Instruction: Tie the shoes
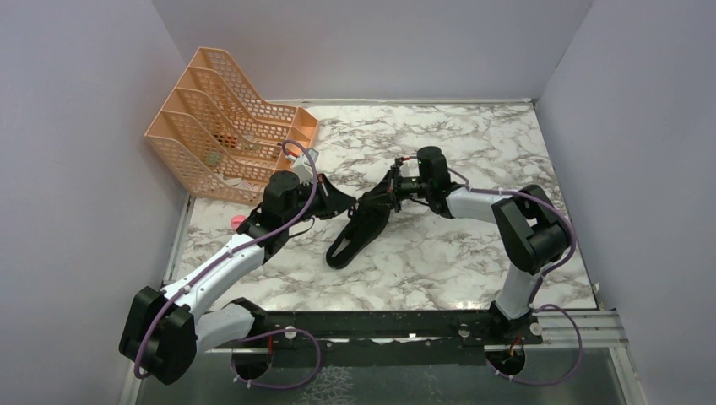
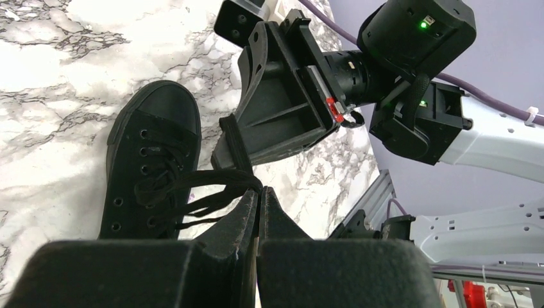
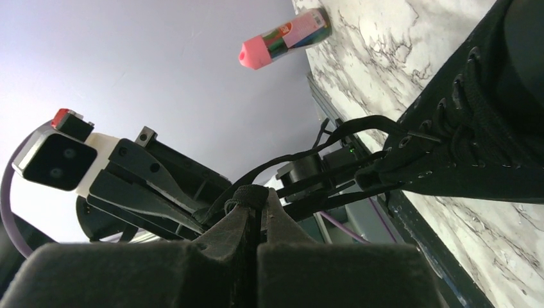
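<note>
An all-black low-cut shoe (image 1: pixel 359 228) lies on the marble table, toe toward the back right. It also shows in the left wrist view (image 2: pixel 151 167) and the right wrist view (image 3: pixel 475 147). My left gripper (image 1: pixel 342 202) sits just left of the shoe's laced part and is shut on a black lace (image 2: pixel 212 186) at its tips (image 2: pixel 258 191). My right gripper (image 1: pixel 384 192) sits just right of it and is shut on another lace loop (image 3: pixel 256 192). Both laces run loosely back to the eyelets. The two grippers are close together over the shoe.
An orange mesh file rack (image 1: pixel 224 126) stands at the back left. A pink-capped tube (image 1: pixel 239 222) lies by the left table edge, also in the right wrist view (image 3: pixel 285 38). Grey walls enclose three sides.
</note>
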Action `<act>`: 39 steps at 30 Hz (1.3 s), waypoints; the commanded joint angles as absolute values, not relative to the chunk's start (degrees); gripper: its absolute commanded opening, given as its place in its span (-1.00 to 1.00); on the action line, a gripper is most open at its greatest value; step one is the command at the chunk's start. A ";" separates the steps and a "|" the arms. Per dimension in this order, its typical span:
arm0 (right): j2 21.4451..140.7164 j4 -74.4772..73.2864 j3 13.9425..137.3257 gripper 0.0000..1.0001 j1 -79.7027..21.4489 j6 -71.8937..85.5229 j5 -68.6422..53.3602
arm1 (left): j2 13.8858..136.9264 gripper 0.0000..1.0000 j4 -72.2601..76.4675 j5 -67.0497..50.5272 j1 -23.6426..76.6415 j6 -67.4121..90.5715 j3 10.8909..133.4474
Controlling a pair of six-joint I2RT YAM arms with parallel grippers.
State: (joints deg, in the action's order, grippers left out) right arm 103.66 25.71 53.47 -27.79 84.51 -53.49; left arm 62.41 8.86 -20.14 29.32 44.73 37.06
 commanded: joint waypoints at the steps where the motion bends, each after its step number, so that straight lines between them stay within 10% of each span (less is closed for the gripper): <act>1: 104.35 28.31 53.27 -0.99 -28.69 85.97 -54.33 | 62.41 -1.00 10.60 -21.38 29.00 43.95 38.73; 39: 104.82 26.63 51.78 -0.99 -31.67 77.38 -56.71 | 64.04 -1.00 7.68 -20.00 28.87 43.02 40.67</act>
